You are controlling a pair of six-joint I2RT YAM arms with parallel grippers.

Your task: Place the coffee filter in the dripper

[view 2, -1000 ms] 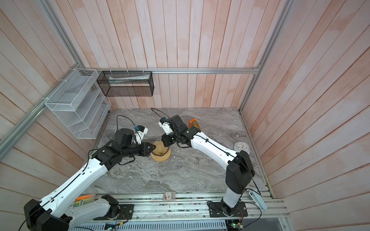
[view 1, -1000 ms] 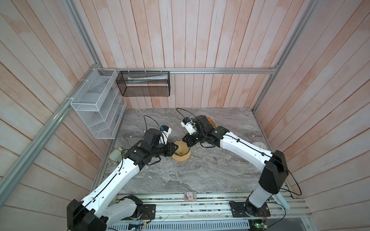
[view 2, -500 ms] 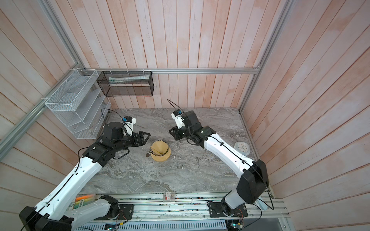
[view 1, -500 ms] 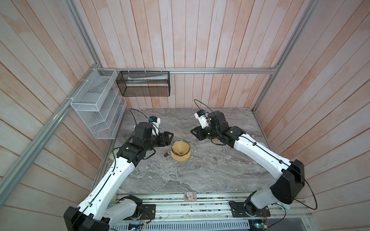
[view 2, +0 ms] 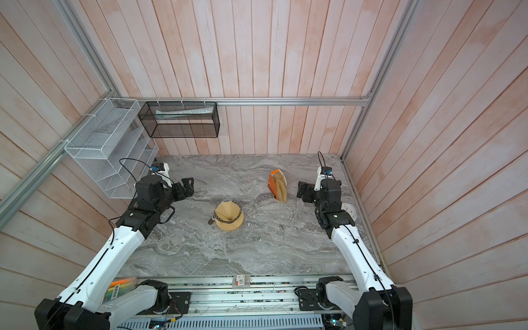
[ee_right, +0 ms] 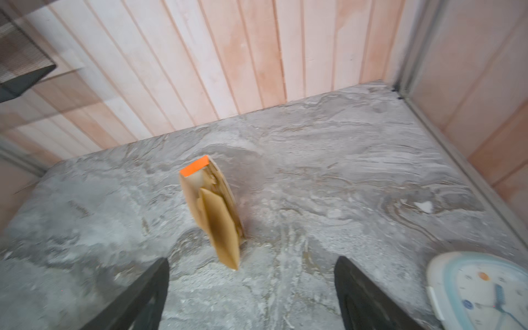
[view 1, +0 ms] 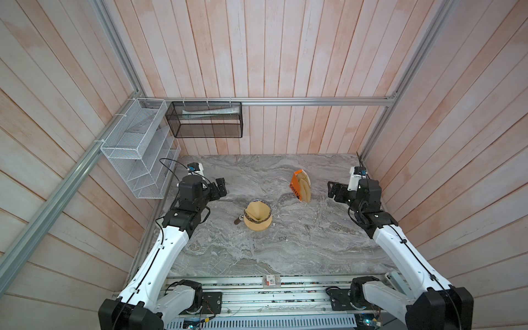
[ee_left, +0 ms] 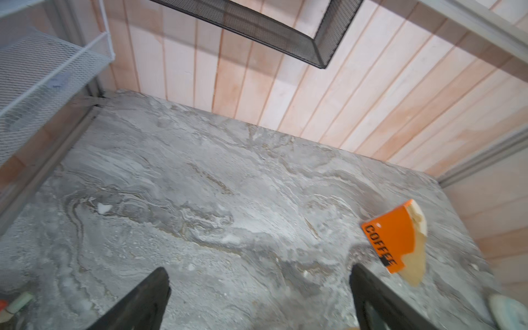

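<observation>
Both arms stand bent at opposite sides, well apart. The left gripper (view 1: 220,187) gapes wide and empty; the right gripper (view 1: 333,191) likewise. Each points toward the middle.

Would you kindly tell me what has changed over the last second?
Both grippers let go and drew back from the centre: the left gripper to the left, the right gripper to the right, jaws now open. The coffee filter stays seated in the dripper; the orange box has not moved.
</observation>
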